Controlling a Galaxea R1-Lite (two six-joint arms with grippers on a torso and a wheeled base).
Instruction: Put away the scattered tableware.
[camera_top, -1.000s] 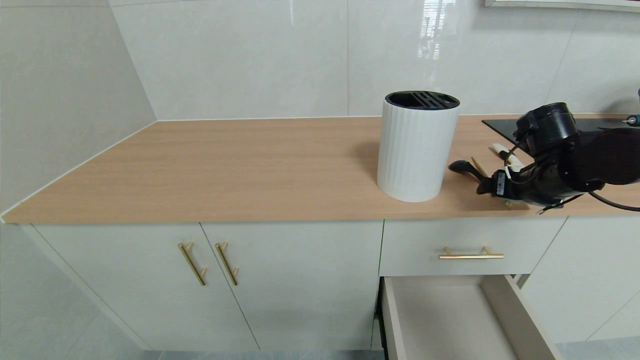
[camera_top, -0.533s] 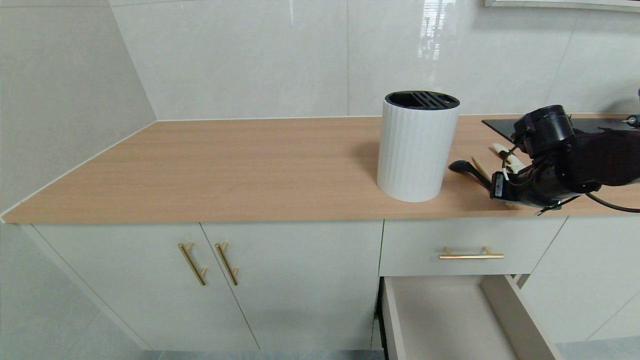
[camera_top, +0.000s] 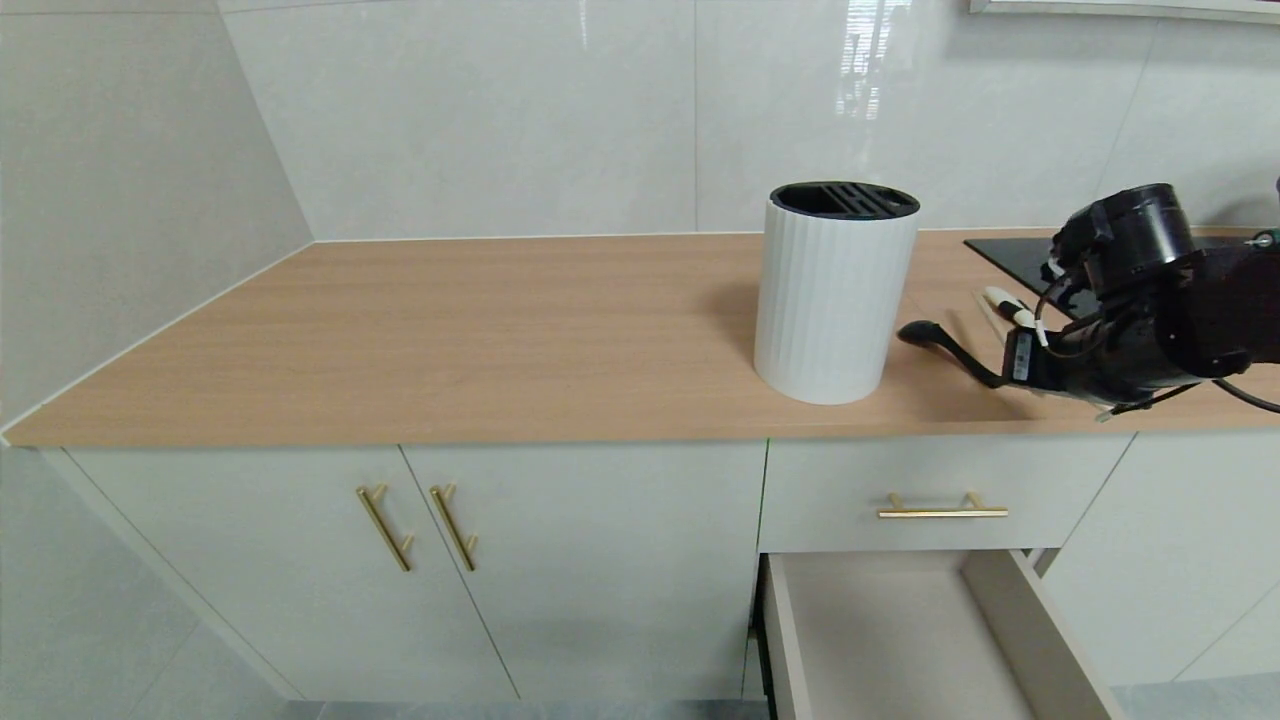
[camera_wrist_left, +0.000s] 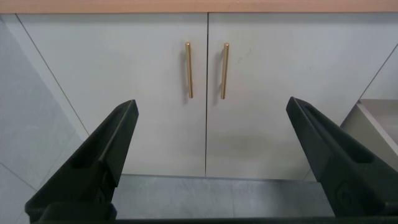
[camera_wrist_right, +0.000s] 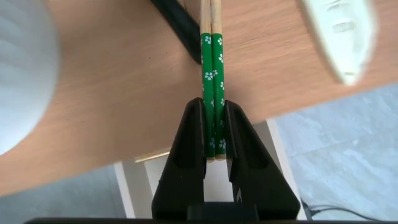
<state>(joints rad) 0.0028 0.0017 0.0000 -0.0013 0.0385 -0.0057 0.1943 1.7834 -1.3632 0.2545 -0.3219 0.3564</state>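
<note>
A white tiled wall backs a wooden tabletop (camera_top: 500, 340) that carries a white ribbed holder (camera_top: 835, 295) with a slotted black top.

**Change**
- Over the last second the right pincer (camera_top: 1005, 372), at 3 o'clock from the holder, has moved toward 3 o'clock and risen slightly.
- The right pincer is closed on a pair of green chopsticks (camera_wrist_right: 211, 56), clamped side by side between its fingers.
- A black utensil (camera_top: 930, 338) has stayed flat on the tabletop, just beside the holder's base.

**Meaning for the task**
- The grasp appears complete and the lift appears to have begun.
- The chopsticks are judged the first item secured. The black utensil and a white utensil (camera_top: 1005, 300), at 12 o'clock from the pincer, are not yet put away.
- Likely destinations are the holder or the open drawer (camera_top: 900, 630) at 6 o'clock from it. Which one is meant cannot be told.

**Left arm**
- The left pincer (camera_wrist_left: 211, 109) holds nothing, its fingers spread wide. It faces the cabinet doors (camera_wrist_left: 205, 93) below the tabletop.

**Hidden or unclear**
- In the head view the right arm covers the grasp point.
- In the right wrist view the frame edge cuts off the chopsticks' far ends.
- Whether the chopsticks have cleared the tabletop cannot be told.
- The white utensil is blurred, so its type is uncertain.
- The arm covers the black utensil's near end.
</note>
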